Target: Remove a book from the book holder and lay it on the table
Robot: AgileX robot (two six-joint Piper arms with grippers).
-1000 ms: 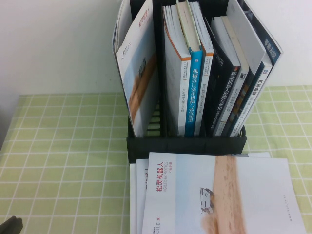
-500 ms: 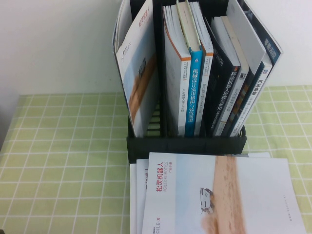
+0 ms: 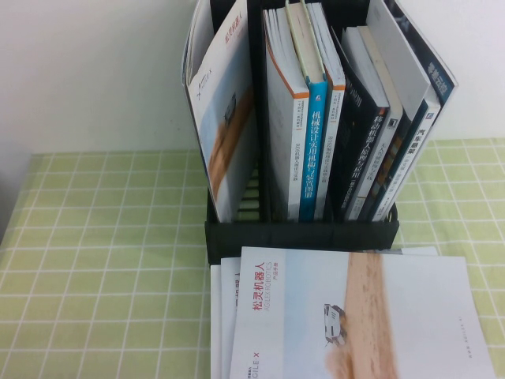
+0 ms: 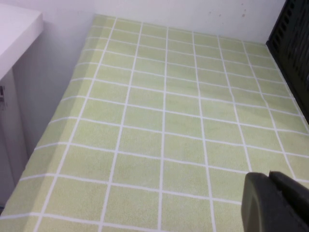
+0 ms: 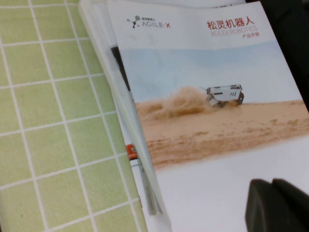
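Observation:
The black book holder [image 3: 300, 235] stands at the middle back of the green grid table [image 3: 102, 237]. One book [image 3: 363, 316], white with a tan band, red title and tiny robot, lies flat on the table in front of the holder, on top of a stack of similar thin books [image 3: 221, 316]. A like copy [image 3: 225, 126] stands in the holder's left slot. My right gripper [image 5: 272, 182] is shut and empty, well above the lying book [image 5: 203, 96]. My left gripper [image 4: 269, 175] is shut and empty over bare table [image 4: 169, 121], left of the holder [image 4: 294, 43].
Thick books with a blue spine [image 3: 316, 150] and dark spines [image 3: 371, 150] fill the holder's middle and right slots. A white wall is behind. A white ledge [image 4: 14, 29] stands past the table's left edge. Open cloth lies left of the holder.
The dark tip of my left gripper, seen at the bottom left corner of the high view a second ago, has gone out of that view. The books have not moved.

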